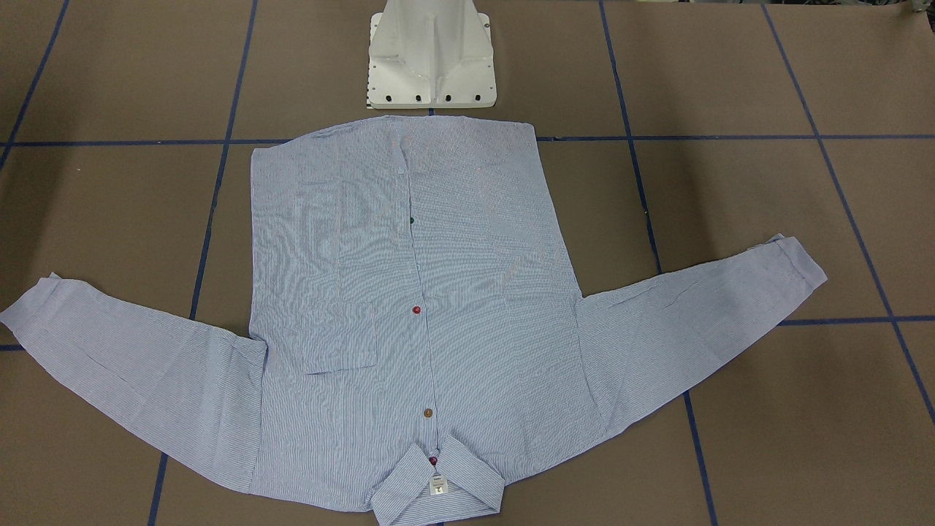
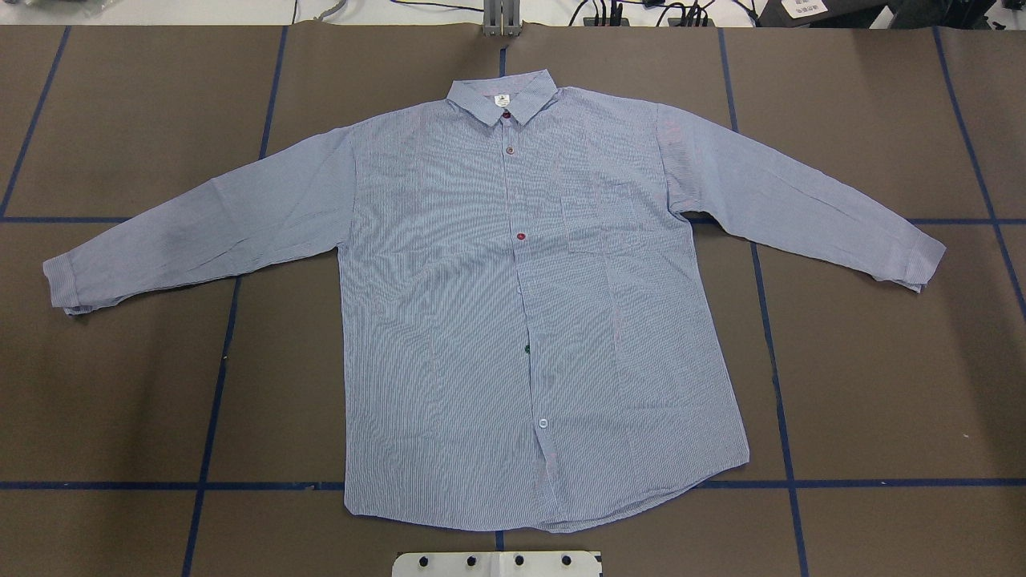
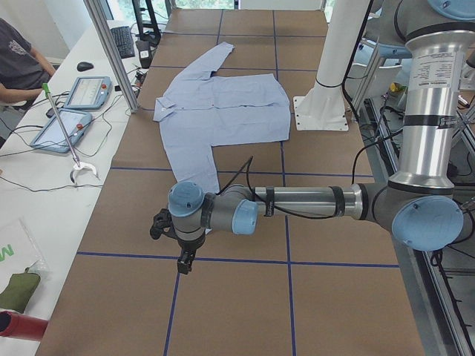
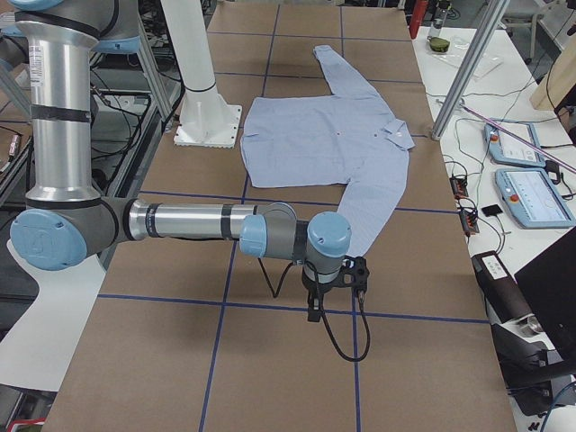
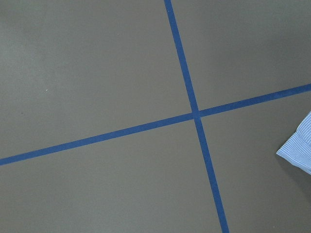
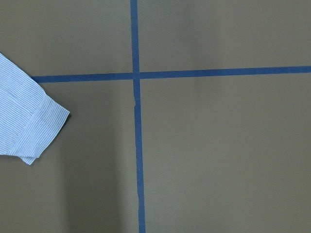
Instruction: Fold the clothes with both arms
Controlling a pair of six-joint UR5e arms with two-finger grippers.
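**Shirt laid out, arms waiting at either end.** A light blue-and-white striped shirt (image 2: 449, 320) lies spread flat in the middle of the brown worktop (image 2: 120, 385), front up and buttoned. Its collar (image 2: 501, 96) is on the side away from the robot, and its hem is just beside the white pedestal base (image 2: 497, 563). The left sleeve (image 2: 200, 224) and the right sleeve (image 2: 801, 208) are each drawn out sideways toward their own end of the worktop. This layout seems meant to give each arm one sleeve to work on. No fold is made yet, and the task looks to be at its very start.

The left arm (image 3: 304, 200) reaches low and level over the worktop beyond the left cuff (image 5: 297, 145). Its pincer (image 3: 182, 263) points down above a crossing of blue tape lines (image 5: 194, 115), clear of the cloth. The right arm (image 4: 184, 220) mirrors it at the opposite end, with its pincer (image 4: 312, 313) pointing down just past the right cuff (image 6: 34, 126).

Each wrist camera catches only a corner of a cuff at the frame's edge, with no fingers in view. Whether either pincer is wide or narrow cannot be told, though neither touches the shirt. The mirrored stance suggests the two arms are poised to take the sleeves together, probably near the cuffs, and carry them inward across the body of the shirt.
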